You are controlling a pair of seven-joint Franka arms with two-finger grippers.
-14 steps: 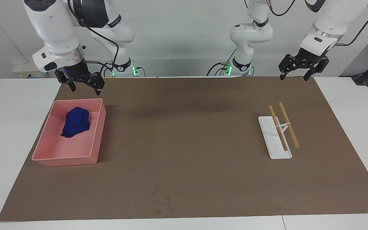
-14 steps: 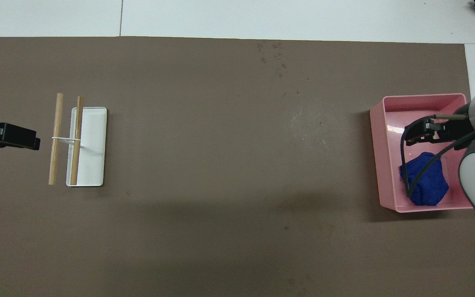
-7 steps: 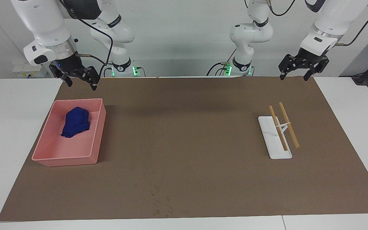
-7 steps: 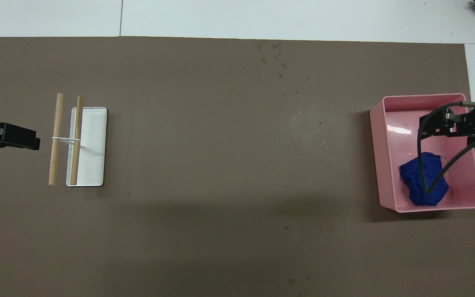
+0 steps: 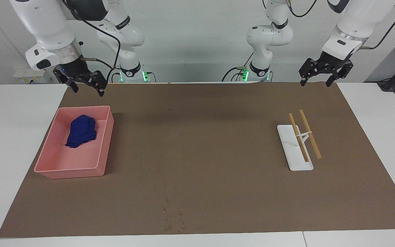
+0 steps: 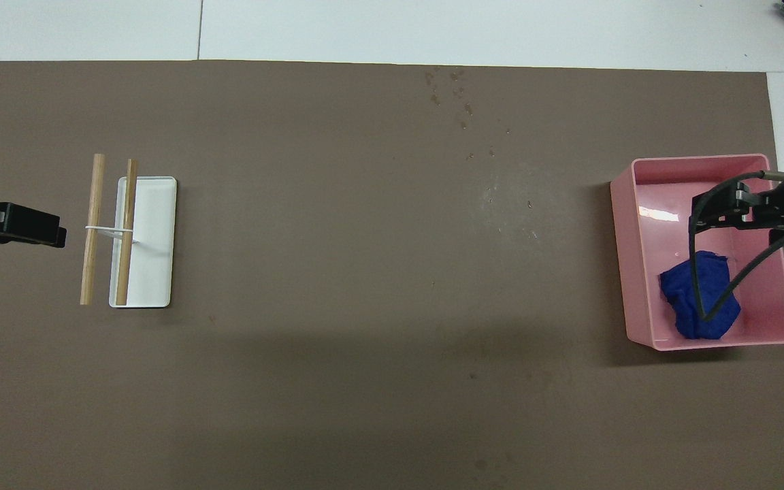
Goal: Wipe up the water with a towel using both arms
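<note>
The towel (image 5: 81,134) (image 6: 701,299) is a crumpled blue cloth lying in a pink bin (image 5: 99,151) (image 6: 637,272) toward the right arm's end of the table. My right gripper (image 5: 86,88) (image 6: 701,212) hangs open and empty in the air over the bin, well clear of the towel. The water (image 6: 511,204) shows in both views, as small drops on the brown mat near its edge farthest from the robots. My left gripper (image 5: 315,81) (image 6: 58,235) waits open and empty above the mat at the left arm's end.
A white stand (image 5: 291,156) (image 6: 154,238) carrying two wooden rods (image 5: 310,133) sits toward the left arm's end. A cluster of small water drops (image 5: 171,216) (image 6: 450,95) marks the mat (image 5: 201,137) near its edge farthest from the robots. White tabletop surrounds the mat.
My right gripper has shifted only slightly, staying high over the bin. The left arm, the towel and the bin have not moved.
</note>
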